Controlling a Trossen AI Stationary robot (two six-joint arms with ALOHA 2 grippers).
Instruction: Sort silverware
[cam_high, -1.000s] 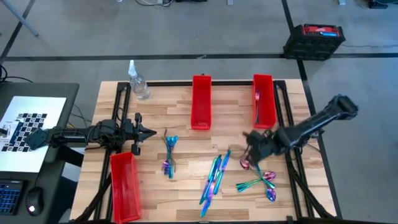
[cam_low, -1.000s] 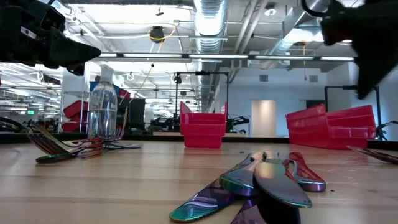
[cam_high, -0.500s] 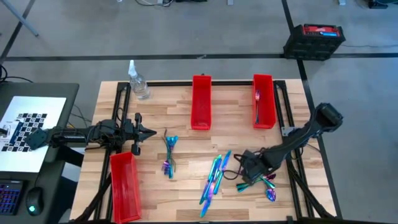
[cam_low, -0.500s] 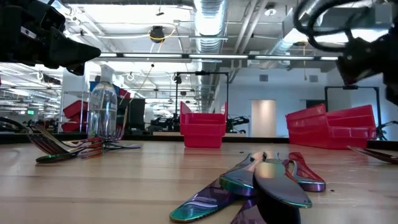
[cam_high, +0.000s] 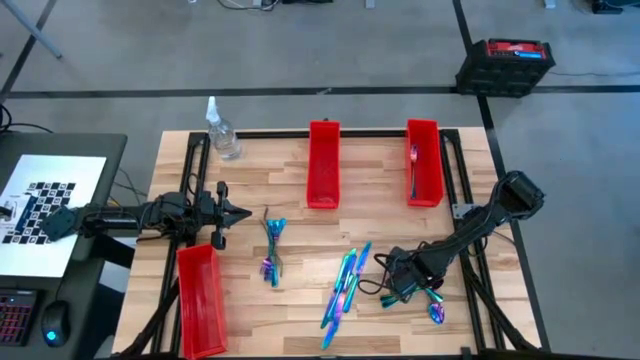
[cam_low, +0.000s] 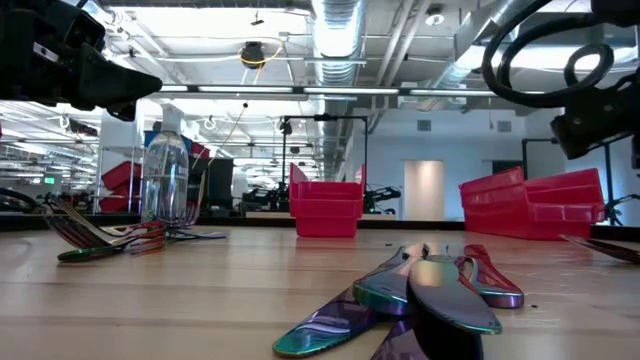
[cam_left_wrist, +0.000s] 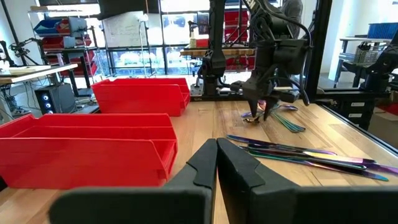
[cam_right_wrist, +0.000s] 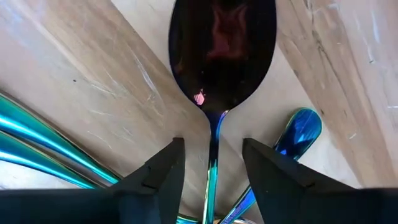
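The silverware lies in three groups on the wooden table: forks (cam_high: 272, 250) at centre left, knives (cam_high: 345, 285) in the middle and spoons (cam_high: 430, 295) at the near right. My right gripper (cam_high: 397, 272) is low over the spoon group. It is open, its fingers (cam_right_wrist: 163, 177) standing on either side of the thin neck of one dark spoon (cam_right_wrist: 224, 43) that lies flat on the wood. My left gripper (cam_high: 236, 212) waits shut, off the table, left of the forks.
Two long red bins stand at the far side, one in the middle (cam_high: 323, 163) and one at the right (cam_high: 423, 160) with a spoon (cam_high: 413, 165) inside. A third red bin (cam_high: 200, 298) lies at the near left. A spray bottle (cam_high: 222, 130) stands at the far left corner.
My right gripper has gone toward the table's near edge and down, from above the table's right middle onto the spoon group, and now straddles one spoon. The silverware has not moved.
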